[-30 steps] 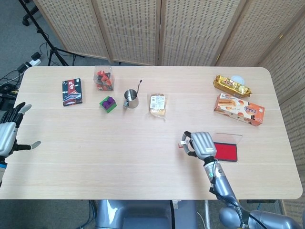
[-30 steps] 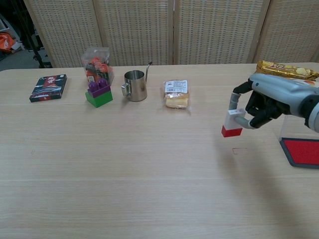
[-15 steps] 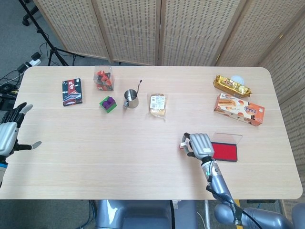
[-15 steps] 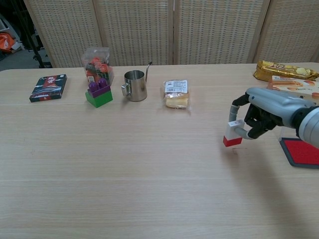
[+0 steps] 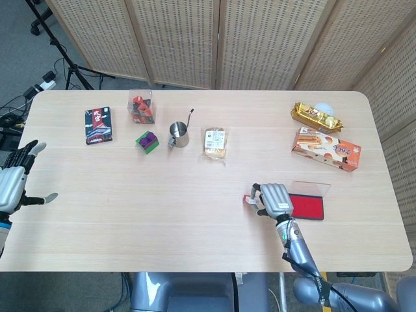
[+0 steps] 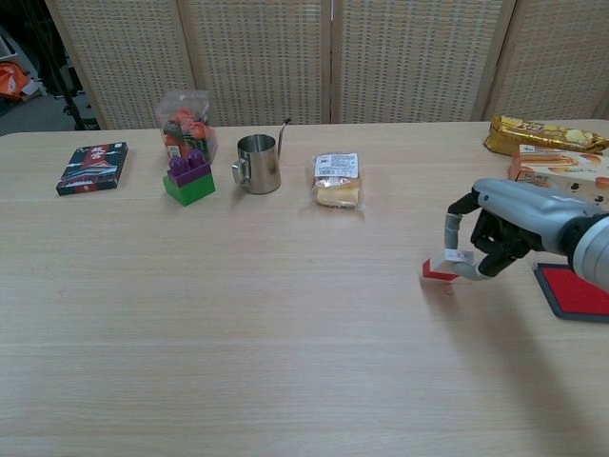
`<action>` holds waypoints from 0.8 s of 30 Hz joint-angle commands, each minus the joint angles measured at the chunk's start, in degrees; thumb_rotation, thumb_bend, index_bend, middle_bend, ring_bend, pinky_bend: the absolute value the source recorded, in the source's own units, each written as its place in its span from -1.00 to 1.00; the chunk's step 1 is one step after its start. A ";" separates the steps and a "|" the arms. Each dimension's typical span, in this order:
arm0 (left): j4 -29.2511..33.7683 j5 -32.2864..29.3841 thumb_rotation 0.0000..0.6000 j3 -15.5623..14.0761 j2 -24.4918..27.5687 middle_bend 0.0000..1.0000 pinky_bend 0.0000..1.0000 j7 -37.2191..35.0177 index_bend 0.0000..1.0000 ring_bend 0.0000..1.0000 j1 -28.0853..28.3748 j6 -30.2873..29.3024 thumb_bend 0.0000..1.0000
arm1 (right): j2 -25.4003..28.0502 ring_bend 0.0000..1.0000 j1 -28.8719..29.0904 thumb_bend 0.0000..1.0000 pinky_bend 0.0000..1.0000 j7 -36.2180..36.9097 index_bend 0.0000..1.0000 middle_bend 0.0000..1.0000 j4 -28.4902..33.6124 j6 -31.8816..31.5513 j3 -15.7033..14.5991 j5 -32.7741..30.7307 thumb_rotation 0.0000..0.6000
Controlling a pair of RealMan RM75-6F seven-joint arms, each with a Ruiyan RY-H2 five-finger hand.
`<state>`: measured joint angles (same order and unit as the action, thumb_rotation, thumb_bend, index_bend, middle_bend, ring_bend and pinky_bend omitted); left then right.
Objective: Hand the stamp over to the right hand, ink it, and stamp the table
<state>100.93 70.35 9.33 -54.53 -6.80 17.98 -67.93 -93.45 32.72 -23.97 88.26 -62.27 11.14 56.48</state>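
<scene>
Head view: lower right of centre, the right hand (image 5: 275, 199) grips the stamp (image 5: 249, 199) against the worktop (image 5: 195, 201), just left of the one red ink pad (image 5: 307, 207); at far left the left hand (image 5: 13, 182) hangs wide, holding nothing

Chest view: one stamp, tilted; pressing its face flat and lifting straight should print cleanly

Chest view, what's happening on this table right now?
The right hand holds the stamp and has it down at the table, just left of the red ink pad. The left hand is off at the table's far left edge, holding nothing.
</scene>
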 commanded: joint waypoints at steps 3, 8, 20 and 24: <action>0.03 -0.06 1.00 -0.01 -0.04 -1.00 -1.00 0.18 -1.00 -1.00 0.03 0.03 -0.88 | -0.18 0.97 0.23 -0.30 1.00 -0.52 0.14 0.88 -0.40 0.19 -0.04 -0.54 1.00; 0.06 -0.06 1.00 -0.03 -0.05 -1.00 -1.00 0.26 -1.00 -1.00 0.03 0.02 -0.88 | -0.19 0.97 0.72 -0.30 1.00 -2.44 0.10 0.87 -0.51 0.48 -0.05 -2.18 1.00; 0.02 -0.11 1.00 0.03 0.10 -1.00 -1.00 -0.12 -1.00 -1.00 0.03 0.12 -0.88 | -0.15 0.97 1.45 -0.29 1.00 -4.40 -0.02 0.87 -0.18 0.55 0.07 -4.52 1.00; 0.05 -0.08 1.00 0.02 0.13 -1.00 -1.00 -0.17 -1.00 -1.00 0.04 0.18 -0.88 | -0.22 0.97 1.58 -0.28 1.00 -4.66 -0.04 0.87 -0.05 0.39 0.01 -4.80 1.00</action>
<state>100.97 70.27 9.35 -54.40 -6.97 18.03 -67.74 -93.65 34.29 -28.62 88.20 -61.87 11.16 51.69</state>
